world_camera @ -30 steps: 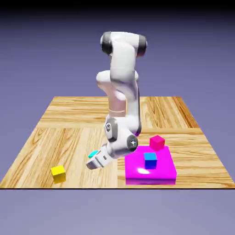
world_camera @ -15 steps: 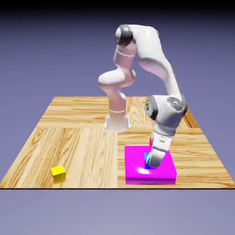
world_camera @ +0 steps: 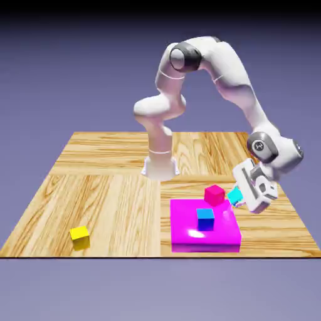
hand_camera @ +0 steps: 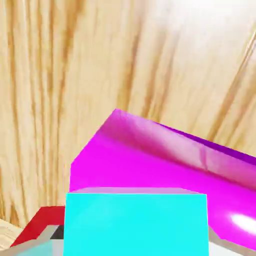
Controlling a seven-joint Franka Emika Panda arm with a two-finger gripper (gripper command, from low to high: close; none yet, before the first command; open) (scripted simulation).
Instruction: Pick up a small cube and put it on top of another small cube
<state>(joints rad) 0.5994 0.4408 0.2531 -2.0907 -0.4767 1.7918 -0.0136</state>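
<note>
Holding the teal cube (world_camera: 235, 196) (huge in the hand view), the pincer (world_camera: 241, 199) hangs beside the red cube (world_camera: 214, 194), in both views.

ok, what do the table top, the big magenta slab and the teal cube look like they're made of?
All rendered, so only looks. Table top: wood parquet, visible grain and plank seams, soft sheen. Magenta slab: smooth glossy plastic or painted surface, with a bright white highlight on top. Teal cube, held in the gripper: flat plain colour, no texture; probably matte plastic, but that's open.
</note>
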